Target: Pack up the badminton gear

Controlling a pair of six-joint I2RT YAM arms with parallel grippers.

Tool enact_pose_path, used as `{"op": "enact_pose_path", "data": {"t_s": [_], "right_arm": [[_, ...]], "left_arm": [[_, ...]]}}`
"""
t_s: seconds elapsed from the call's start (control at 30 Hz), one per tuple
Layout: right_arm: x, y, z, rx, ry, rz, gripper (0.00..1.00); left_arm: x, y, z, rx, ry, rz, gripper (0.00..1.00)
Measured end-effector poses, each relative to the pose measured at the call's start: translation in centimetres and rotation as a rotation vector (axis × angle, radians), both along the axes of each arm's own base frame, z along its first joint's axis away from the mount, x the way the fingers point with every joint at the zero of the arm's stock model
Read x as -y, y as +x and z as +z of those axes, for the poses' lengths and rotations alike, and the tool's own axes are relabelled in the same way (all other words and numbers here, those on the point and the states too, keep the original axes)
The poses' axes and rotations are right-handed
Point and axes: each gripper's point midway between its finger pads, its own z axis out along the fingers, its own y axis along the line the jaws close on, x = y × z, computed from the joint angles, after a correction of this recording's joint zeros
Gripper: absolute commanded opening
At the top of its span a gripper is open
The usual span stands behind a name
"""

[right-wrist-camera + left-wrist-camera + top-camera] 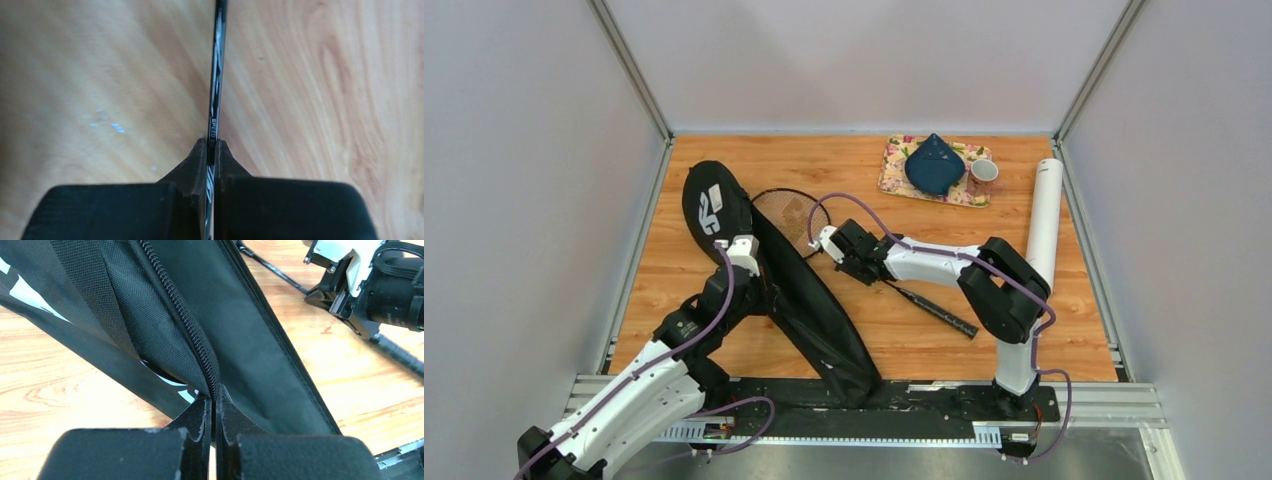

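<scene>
Since the racket point(792, 214) lies flat on the table point(904, 345), its head at the open edge of the cover point(816, 305), I want it slid head first along its own line into that gap. The right gripper point(212, 150) is pressed together on the thin shaft point(215, 95). The left gripper point(214, 407) pinches the cover's zipper point(184, 320) seam. I'd keep that edge lifted and the racket low, so strings don't snag. Only 1 racket shows. The tube point(1044, 215) lies well apart by the right wall. The tray point(892, 182) and cup point(984, 171) sit far off, out of the path.
</scene>
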Motion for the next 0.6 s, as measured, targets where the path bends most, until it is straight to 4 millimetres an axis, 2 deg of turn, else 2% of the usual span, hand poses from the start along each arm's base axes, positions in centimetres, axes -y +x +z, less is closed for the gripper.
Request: {"op": "enact_pose_path", "data": {"t_s": [0.1,0.17,0.3,0.37,0.5,0.6], "right_arm": [[1.4,1.2,0.5,0.073,-0.069,-0.062,0.00],[2.5,2.4,1.8,0.128,-0.127,-0.116,0.00],[2.8,5.3,7.0,0.266,-0.145,-0.263,0.00],[3.1,6.0,9.2,0.316,-0.131,-0.321,0.00],[5.1,5.3,12.2,0.351,-0.143,-0.395,0.00],[6.6,4.0,13.3,0.345,-0.157,-0.400,0.00]], "left_arm": [[-0.4,0.2,-0.1,-0.008,0.023,0.021,0.00],[-0.6,0.4,0.0,-0.016,0.040,0.034,0.00],[-0.7,0.9,0.0,-0.032,0.075,0.044,0.00],[-0.7,1.1,-0.2,-0.042,0.096,0.044,0.00],[-0.5,1.9,-0.4,-0.061,0.133,0.038,0.00],[-0.4,2.7,-0.7,-0.077,0.143,0.033,0.00]]}}
